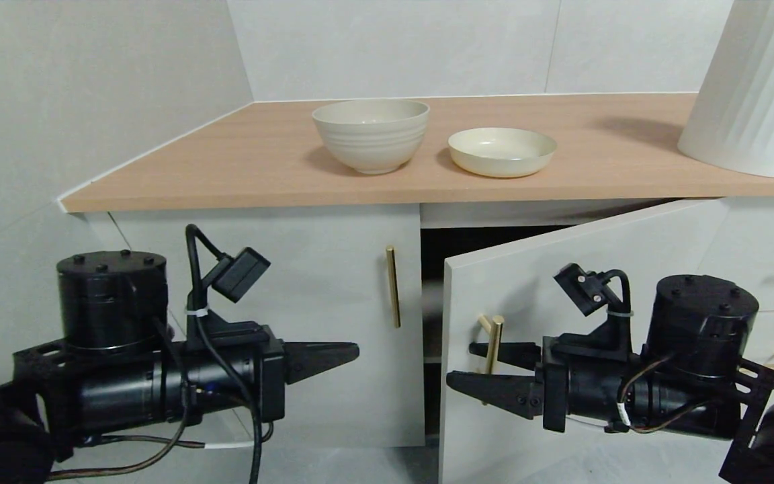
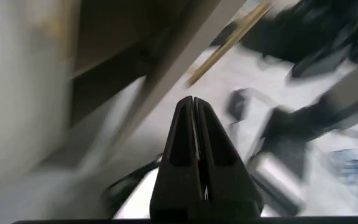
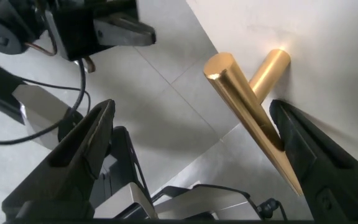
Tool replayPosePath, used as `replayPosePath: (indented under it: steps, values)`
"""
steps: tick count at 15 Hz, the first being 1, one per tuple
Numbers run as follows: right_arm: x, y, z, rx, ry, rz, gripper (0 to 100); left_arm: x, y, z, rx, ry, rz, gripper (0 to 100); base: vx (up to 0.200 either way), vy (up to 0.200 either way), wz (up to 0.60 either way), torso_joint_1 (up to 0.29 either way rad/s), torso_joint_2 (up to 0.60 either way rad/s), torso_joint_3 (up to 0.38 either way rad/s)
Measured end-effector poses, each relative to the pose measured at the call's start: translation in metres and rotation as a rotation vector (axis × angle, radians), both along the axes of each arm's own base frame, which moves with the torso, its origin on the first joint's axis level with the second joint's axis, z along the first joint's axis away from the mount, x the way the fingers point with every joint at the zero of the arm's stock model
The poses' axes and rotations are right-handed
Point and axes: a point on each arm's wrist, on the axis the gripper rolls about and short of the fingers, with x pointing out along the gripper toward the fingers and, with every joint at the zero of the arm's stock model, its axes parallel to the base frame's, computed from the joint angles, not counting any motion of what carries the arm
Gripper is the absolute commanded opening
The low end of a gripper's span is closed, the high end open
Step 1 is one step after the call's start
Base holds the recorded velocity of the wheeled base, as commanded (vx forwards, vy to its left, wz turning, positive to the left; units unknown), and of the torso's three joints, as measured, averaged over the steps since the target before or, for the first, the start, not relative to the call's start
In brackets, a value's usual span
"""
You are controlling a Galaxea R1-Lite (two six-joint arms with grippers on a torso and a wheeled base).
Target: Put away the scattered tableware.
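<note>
Jaws of the right gripper (image 1: 462, 366) gape wide astride the brass handle (image 1: 494, 344) of the ajar door (image 1: 562, 269), gripping nothing; the left gripper (image 1: 353, 351), beside that door, is closed (empty). The bowl (image 1: 371, 134) and dish (image 1: 501, 151) sit above it. A skewed close could slip off the handle.

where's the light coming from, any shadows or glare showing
Head view: soft shadows lie to the left of the bowl, the plate and the white ribbed vessel, so light likely comes from the right. Right wrist view: bright glare on the brass handle.
</note>
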Motion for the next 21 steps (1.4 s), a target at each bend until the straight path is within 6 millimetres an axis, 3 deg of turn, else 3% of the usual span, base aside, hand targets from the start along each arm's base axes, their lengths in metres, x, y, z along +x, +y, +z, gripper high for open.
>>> replayPosePath:
  steps: [2,6,17,21]
  values:
    - [-0.001,-0.001,0.002,0.005,-0.009,0.000,100,0.009,-0.020,0.003,-0.038,0.005,-0.040,0,0.000,0.000,0.00,0.000,0.00,0.000]
    - [-0.002,-0.002,0.002,0.006,-0.012,0.000,100,0.039,-0.047,-0.011,-0.027,-0.096,-0.065,0,0.000,0.000,0.00,0.000,0.00,0.000]
    - [-0.008,-0.008,-0.001,-0.025,-0.049,0.001,100,0.067,-0.105,-0.063,-0.084,-0.328,0.058,0,0.000,0.000,0.00,0.000,0.00,0.000]
    - [-0.005,-0.021,-0.003,-0.055,-0.095,-0.041,100,0.069,-0.112,-0.073,-0.076,-0.316,0.054,0,0.000,0.000,0.00,0.000,0.00,0.000]
